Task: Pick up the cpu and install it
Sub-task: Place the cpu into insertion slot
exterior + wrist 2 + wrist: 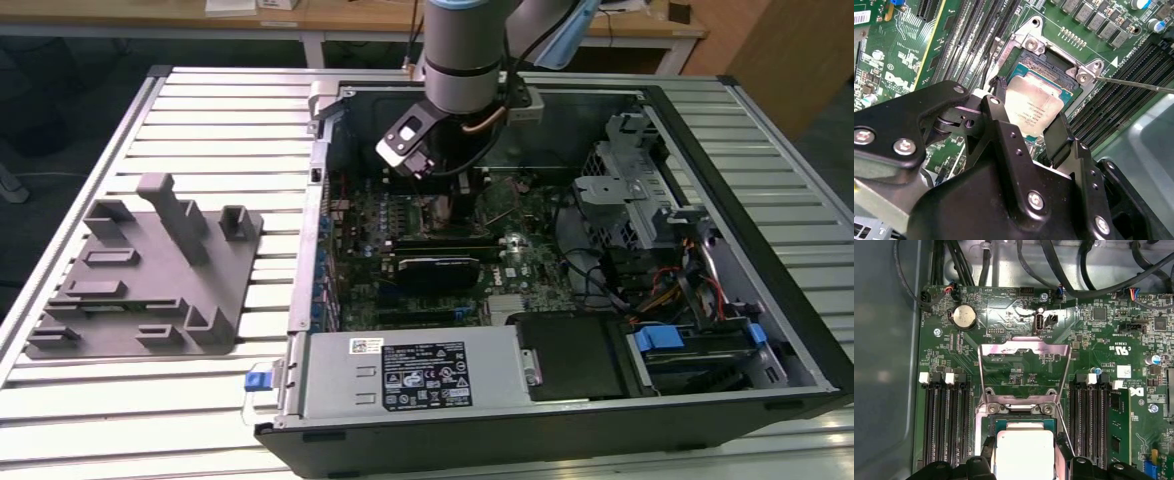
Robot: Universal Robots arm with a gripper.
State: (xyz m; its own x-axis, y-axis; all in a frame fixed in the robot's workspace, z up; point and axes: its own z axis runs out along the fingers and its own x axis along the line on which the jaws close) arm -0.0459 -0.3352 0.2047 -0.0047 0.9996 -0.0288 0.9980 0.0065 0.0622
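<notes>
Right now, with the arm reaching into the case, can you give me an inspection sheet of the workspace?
Surface: slatted metal table carrying an open computer case.
Job's things: cpu sits over the socket; the load plate is swung open.
Clutter: grey fixture on the table at the exterior view's left, apart from the case.
Grippers: tool shut on the cpu, fingers against two opposite edges.
Cables: coloured wire bundle inside the case at the exterior view's right, away from the socket.
Surroundings: wooden bench behind the table.
</notes>
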